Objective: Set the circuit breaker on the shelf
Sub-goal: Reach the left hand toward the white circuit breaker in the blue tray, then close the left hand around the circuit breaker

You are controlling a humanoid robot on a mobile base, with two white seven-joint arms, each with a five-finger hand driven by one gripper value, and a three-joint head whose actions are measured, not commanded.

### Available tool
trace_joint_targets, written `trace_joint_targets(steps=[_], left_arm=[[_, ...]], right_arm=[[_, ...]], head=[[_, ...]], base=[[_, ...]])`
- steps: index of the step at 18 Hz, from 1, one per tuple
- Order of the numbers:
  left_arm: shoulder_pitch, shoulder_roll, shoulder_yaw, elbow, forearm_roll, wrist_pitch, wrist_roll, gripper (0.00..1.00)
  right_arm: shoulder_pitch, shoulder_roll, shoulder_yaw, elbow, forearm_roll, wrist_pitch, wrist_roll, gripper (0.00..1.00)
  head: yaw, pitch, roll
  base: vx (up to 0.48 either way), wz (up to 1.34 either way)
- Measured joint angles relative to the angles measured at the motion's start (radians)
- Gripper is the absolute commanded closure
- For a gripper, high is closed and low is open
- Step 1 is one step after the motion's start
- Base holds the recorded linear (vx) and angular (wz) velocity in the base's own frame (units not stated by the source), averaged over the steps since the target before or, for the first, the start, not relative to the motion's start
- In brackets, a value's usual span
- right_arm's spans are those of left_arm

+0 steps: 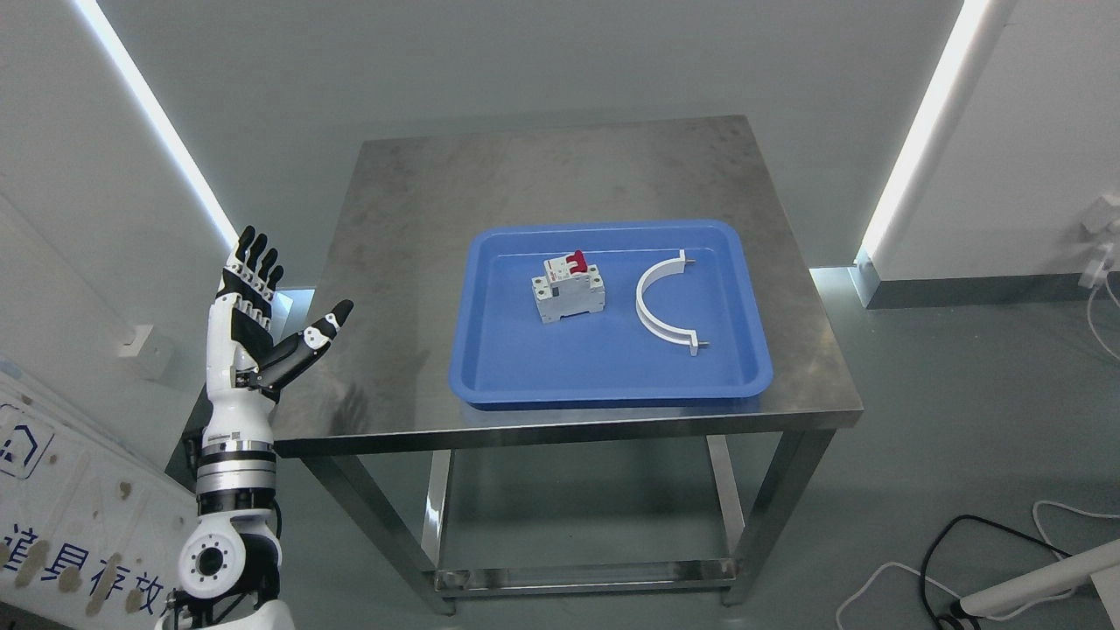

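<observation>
brushed steel table [560, 175], glossy plastic tray [604, 372]

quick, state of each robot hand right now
Left robot hand: open, fingers spread, holding nothing, left of the table.
Right robot hand: not in view.

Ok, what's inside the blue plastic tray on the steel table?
The blue plastic tray holds a grey circuit breaker with a red switch and, apart to its right, a white curved plastic bracket. The tray floor beneath the breaker is covered.
</observation>
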Motion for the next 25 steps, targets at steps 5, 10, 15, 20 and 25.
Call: trace_joint_targets(steps=[5, 10, 15, 20, 25], left_arm=[[-0.047, 0.006, -0.065, 0.003, -0.024, 0.014, -0.068, 0.00], [-0.185, 0.036, -0.151, 0.041, -0.204, 0.031, -0.296, 0.00], [-0.353, 0.041, -0.266, 0.097, -0.381, 0.269, -0.508, 0.01], [-0.415, 0.024, -0.335, 0.171, -0.577, 0.314, -0.534, 0.02], [-0.422, 0.014, -0.379, 0.224, -0.715, 0.319, -0.538, 0.13]], right_arm=[[0.000, 0.000, 0.000, 0.000, 0.000, 0.000, 0.000, 0.00], [0.000, 0.000, 0.000, 0.000, 0.000, 0.000, 0.000, 0.00], [0.000, 0.000, 0.000, 0.000, 0.000, 0.000, 0.001, 0.00], [0.000, 0.000, 0.000, 0.000, 0.000, 0.000, 0.001, 0.00], [0.000, 0.000, 0.000, 0.000, 0.000, 0.000, 0.001, 0.00]], head=[[0.0000, 0.000, 0.000], [0.0000, 0.000, 0.000], [0.0000, 0.000, 0.000], [0.0000, 0.000, 0.000], [0.0000, 0.000, 0.000]], base=[[-0.004, 0.00], [0.009, -0.02], [0.002, 0.00], [0.000, 0.00], [0.000, 0.00]])
